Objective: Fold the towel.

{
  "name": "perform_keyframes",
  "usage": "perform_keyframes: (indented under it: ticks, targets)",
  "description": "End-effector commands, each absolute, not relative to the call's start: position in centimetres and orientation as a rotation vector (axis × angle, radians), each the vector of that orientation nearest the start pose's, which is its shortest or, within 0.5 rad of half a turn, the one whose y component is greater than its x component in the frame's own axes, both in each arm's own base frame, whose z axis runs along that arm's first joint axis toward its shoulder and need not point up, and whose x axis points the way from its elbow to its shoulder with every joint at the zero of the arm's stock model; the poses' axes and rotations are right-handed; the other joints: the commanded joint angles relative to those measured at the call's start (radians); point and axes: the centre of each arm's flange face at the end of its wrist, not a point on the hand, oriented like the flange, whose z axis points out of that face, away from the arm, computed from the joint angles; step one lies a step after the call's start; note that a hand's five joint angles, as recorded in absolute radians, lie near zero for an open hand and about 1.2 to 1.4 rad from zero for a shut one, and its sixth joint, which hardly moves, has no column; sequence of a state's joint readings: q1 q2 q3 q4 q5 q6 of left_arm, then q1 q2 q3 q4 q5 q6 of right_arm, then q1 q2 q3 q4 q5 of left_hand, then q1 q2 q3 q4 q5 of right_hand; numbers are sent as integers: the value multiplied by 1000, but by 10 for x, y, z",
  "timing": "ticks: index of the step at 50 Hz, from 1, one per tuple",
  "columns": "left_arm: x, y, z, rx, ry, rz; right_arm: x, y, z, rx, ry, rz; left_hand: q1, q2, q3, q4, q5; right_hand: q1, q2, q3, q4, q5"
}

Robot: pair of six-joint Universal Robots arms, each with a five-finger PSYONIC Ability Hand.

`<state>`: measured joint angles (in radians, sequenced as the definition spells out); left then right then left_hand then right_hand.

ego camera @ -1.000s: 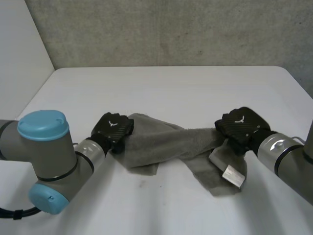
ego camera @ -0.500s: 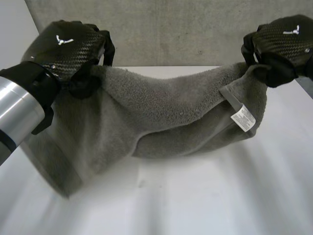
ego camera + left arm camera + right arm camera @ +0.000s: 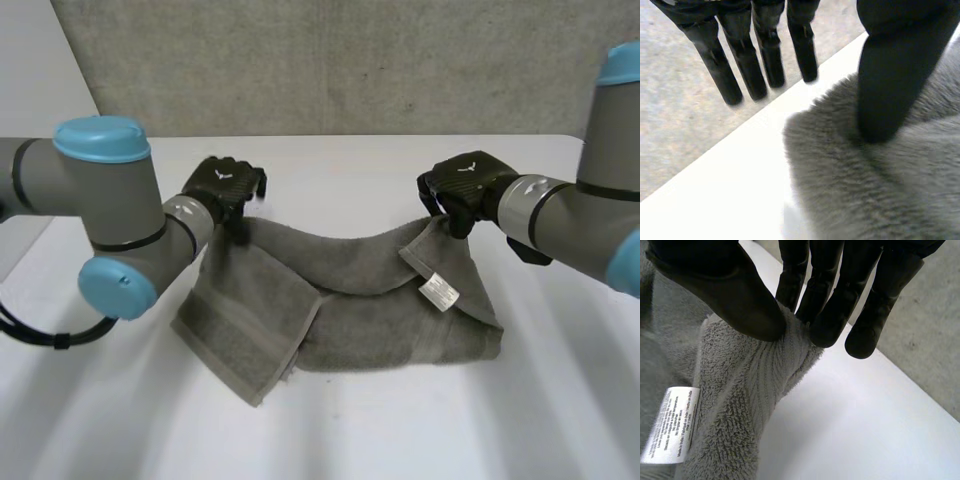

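Note:
The grey towel (image 3: 380, 300) lies loosely doubled on the white table (image 3: 350, 430), its near left flap hanging toward the front. My left hand (image 3: 225, 185) is at the towel's far left corner. There its fingers (image 3: 765, 55) stand straight and off the cloth, while the thumb (image 3: 895, 75) rests on the towel (image 3: 880, 190). My right hand (image 3: 465, 185) is at the far right corner and pinches the towel (image 3: 740, 405) between thumb (image 3: 725, 285) and fingers. A white label (image 3: 438, 291) hangs just below that grip.
A grey wall (image 3: 350, 60) rises behind the table's far edge (image 3: 350, 136). A pale wall (image 3: 40, 100) stands at the left. Bare table lies in front of the towel and on both sides of it.
Both hands have come down from high near the camera to the far part of the table, laying the towel down. The left hand's fingers have spread off the cloth.

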<state>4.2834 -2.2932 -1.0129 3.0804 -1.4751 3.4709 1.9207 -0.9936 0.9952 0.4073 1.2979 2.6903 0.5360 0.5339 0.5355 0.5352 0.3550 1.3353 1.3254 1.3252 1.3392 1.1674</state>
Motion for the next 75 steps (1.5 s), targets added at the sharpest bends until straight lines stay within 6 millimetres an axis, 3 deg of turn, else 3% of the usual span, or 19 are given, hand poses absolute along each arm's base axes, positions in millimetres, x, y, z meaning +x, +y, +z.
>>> perform_keyframes:
  ticks: [1,4,5,8,9,12,13,15,22,26,35,55,66,75]
  targets:
    - [-302,-340,235,874,2243,-2094,281,-324,236,-1144,2211,-1694,-302,-300,-301,-301,-295,61,71,71,57,54]
    - [-296,-316,245,890,2262,-2088,280,-321,233,-1146,2220,-1682,-302,-300,-301,-301,-295,61,71,71,57,54]
    - [-296,-316,245,890,2262,-2088,280,-321,233,-1146,2220,-1682,-302,-300,-301,-301,-295,61,71,71,57,54]
    - [-292,-268,251,949,2285,-2083,275,-319,234,-1142,2229,-1684,-290,-288,-290,-289,-284,61,71,71,57,54]
    - [-292,-267,251,949,2285,-2083,275,-319,234,-1142,2229,-1684,-290,-288,-290,-289,-284,61,71,71,57,54]
    - [-292,-221,233,1043,2339,-2042,272,-317,229,-1140,2245,-1672,-255,-253,-255,-254,-249,61,71,71,57,54]
    - [-292,-220,233,1044,2339,-2042,272,-317,229,-1140,2245,-1672,-255,-253,-254,-254,-248,61,71,71,57,54]
    - [-291,-191,216,1099,2406,-1999,271,-316,227,-1140,2249,-1666,-153,-151,-152,-152,-146,61,71,71,57,54]
    - [-290,-151,179,1132,2601,-1848,270,-313,219,-1144,2256,-1653,-93,-91,-93,-93,-87,61,71,71,57,54]
    - [-292,-152,158,1061,2638,-1756,270,-312,214,-1147,2261,-1645,-158,-156,-157,-157,-151,61,71,71,57,54]
    - [-303,-171,136,947,2573,-1843,270,-310,206,-1160,2268,-1629,-220,-218,-219,-219,-213,61,71,71,57,54]
    - [-330,-185,124,918,2593,-1925,269,-307,197,-1211,2265,-1624,-211,-209,-210,-210,-204,61,71,71,57,54]
    - [-348,-203,123,895,2570,-1990,270,-307,193,-1212,2270,-1616,-41,-39,-40,-40,-34,61,71,71,57,54]
    - [-354,-214,112,857,2553,-1978,270,-307,191,-1216,2269,-1614,208,210,209,209,215,61,71,71,57,54]
